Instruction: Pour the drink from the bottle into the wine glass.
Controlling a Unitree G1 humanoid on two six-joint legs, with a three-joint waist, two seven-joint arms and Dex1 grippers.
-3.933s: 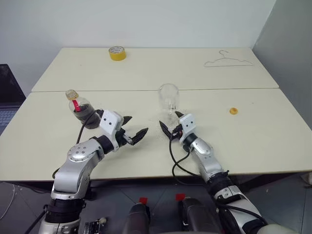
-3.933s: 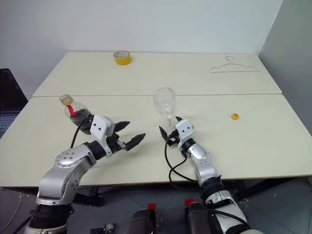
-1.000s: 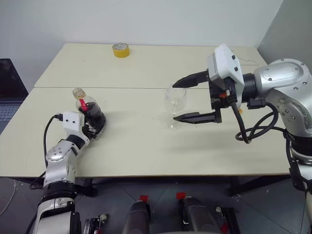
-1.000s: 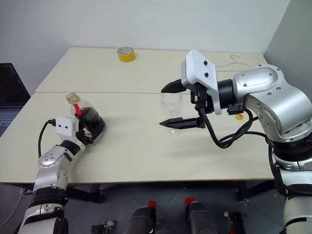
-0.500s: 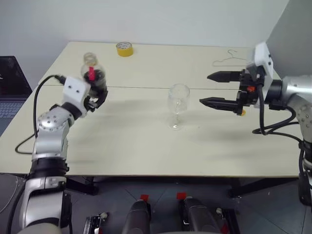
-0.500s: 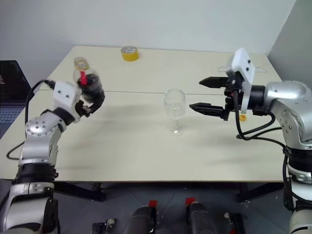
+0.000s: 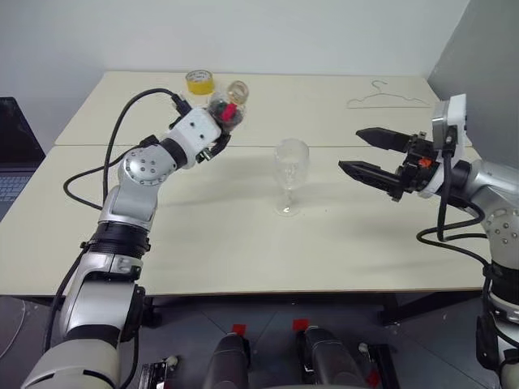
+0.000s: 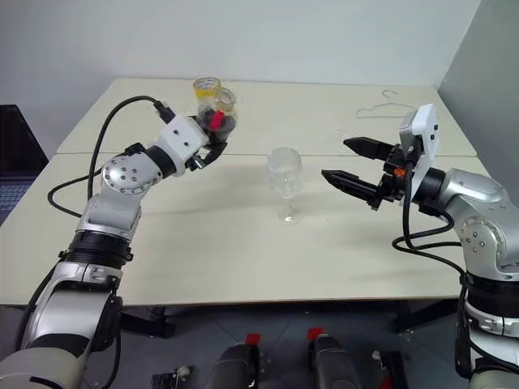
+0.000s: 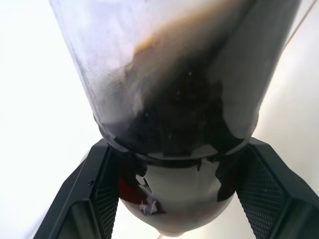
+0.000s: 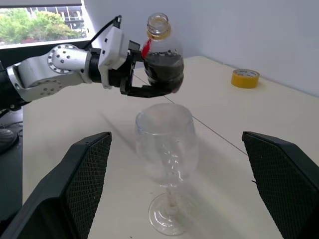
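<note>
Above cream table (image 7: 243, 243), left pincer (image 7: 217, 130) pinching bottle (image 7: 225, 105); right pincer (image 7: 369, 154) spread

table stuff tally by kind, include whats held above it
bottle: 1
wine glass: 1
tape roll: 1
wire hanger: 1
total: 4

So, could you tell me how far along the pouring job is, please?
Done: the left gripper is shut on the bottle, raised off the table, cap off. In hand: bringing it toward the wine glass; the right gripper is open beside the glass. Left: tilting the drink into the empty glass.
</note>
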